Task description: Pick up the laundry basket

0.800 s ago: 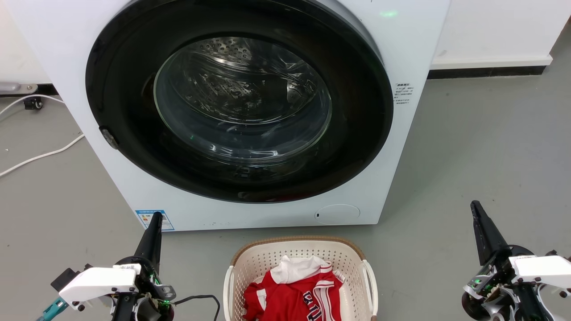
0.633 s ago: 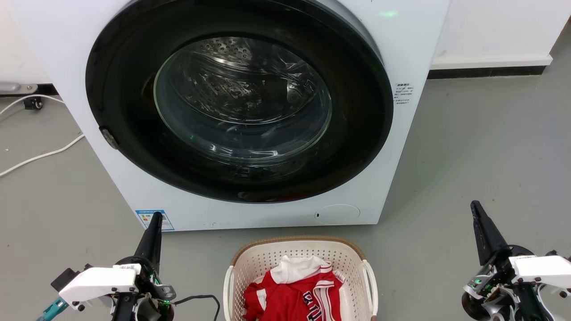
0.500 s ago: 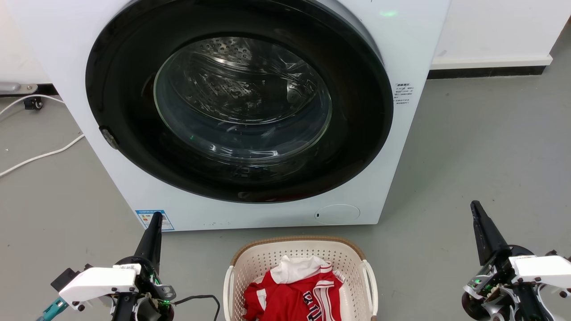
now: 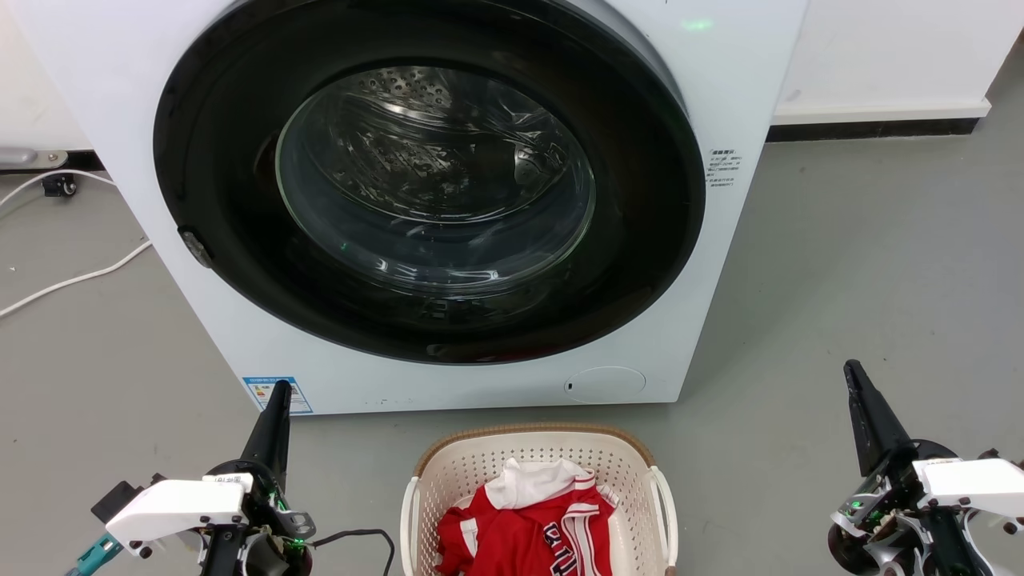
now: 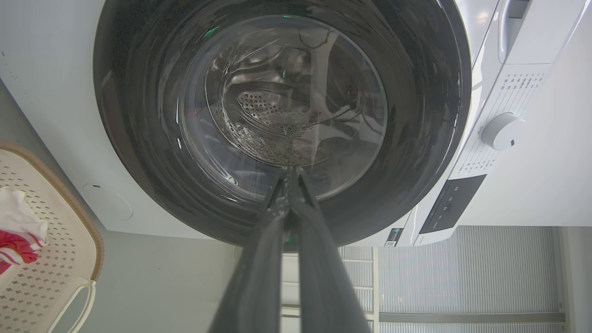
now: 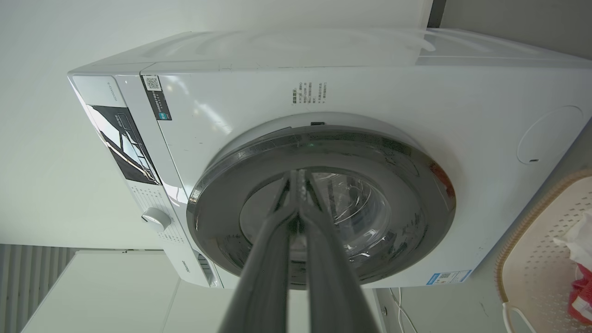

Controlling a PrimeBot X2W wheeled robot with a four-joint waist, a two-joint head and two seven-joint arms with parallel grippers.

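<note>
Head view: the laundry basket [image 4: 480, 468] sits on the floor between the left pincer [image 4: 279, 394] and right pincer [image 4: 853, 374], both pressed narrow and empty, the left nearer.

One washing machine [image 4: 744, 80], one laundry basket [image 4: 480, 466] (two handles [image 4: 666, 504]), one red shirt [image 4: 512, 538]

The bottom edge cuts off the laundry basket [image 4: 480, 470].
</note>
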